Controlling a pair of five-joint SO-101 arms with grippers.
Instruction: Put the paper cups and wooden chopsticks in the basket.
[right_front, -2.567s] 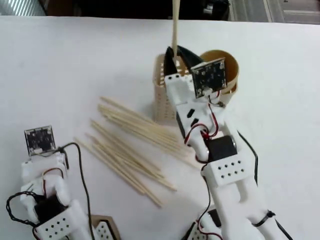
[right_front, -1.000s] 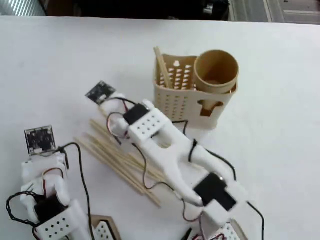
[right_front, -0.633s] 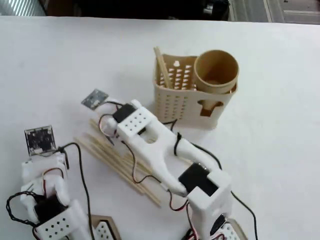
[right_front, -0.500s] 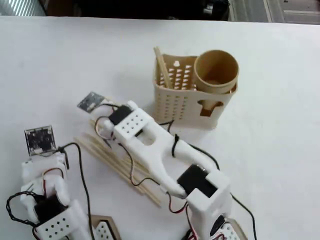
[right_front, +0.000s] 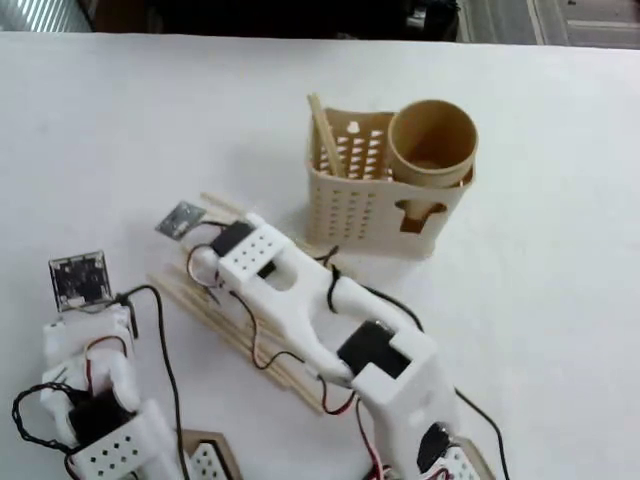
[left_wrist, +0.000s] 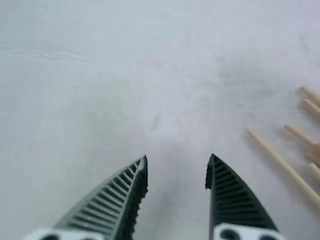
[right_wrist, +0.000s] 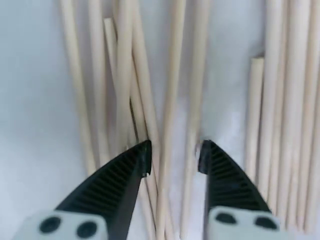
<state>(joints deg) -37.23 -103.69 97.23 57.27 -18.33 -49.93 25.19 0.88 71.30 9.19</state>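
Observation:
Several wooden chopsticks (right_front: 232, 318) lie in a loose pile on the white table. My right arm stretches low over that pile; its gripper (right_wrist: 174, 152) is open, jaws straddling a couple of chopsticks (right_wrist: 172, 100) without closing on them. The cream basket (right_front: 380, 205) stands beyond the pile, holding a brown paper cup (right_front: 432, 140) and one upright chopstick (right_front: 324, 130). My left gripper (left_wrist: 176, 167) is open over bare table at the near left, with several chopstick ends (left_wrist: 285, 160) off to one side.
The left arm's base (right_front: 95, 400) sits at the near left edge. A brown object (right_front: 212, 455) peeks out at the front edge beside it. Open white table lies at the far left and to the right of the basket.
The right arm left one chopstick in the basket, swung down to the pile, and has crept leftward over it in the last second. The left arm stayed still.

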